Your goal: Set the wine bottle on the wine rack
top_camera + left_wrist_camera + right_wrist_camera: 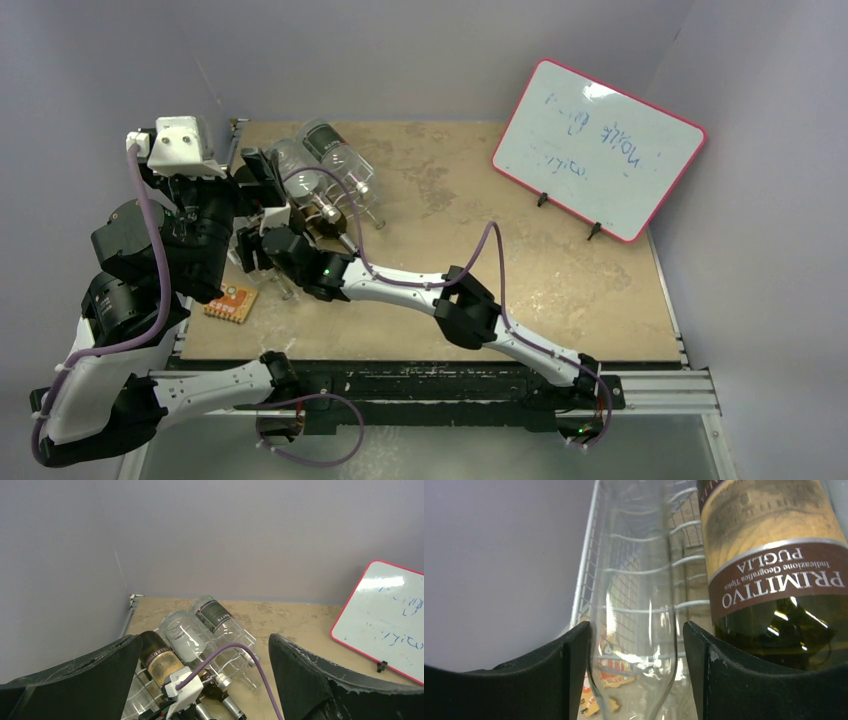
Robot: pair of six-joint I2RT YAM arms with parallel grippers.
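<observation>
A clear wine bottle (634,605) lies in a groove of the white wire wine rack (586,555), neck toward the right wrist camera. My right gripper (636,630) straddles its shoulder. The left finger (569,670) touches the glass, and a thin gap shows at the right finger (719,670). A dark labelled bottle (774,570) lies beside it. From above, the right gripper (262,245) sits at the near left end of the wine rack (372,215), which also holds two clear bottles (335,160). My left gripper (204,645) hangs open above the rack, holding nothing.
A pink-framed whiteboard (598,150) stands at the back right of the table. An orange card (232,303) lies near the table's front left edge, under the left arm. The purple cable (240,652) of the right arm arches over the bottles.
</observation>
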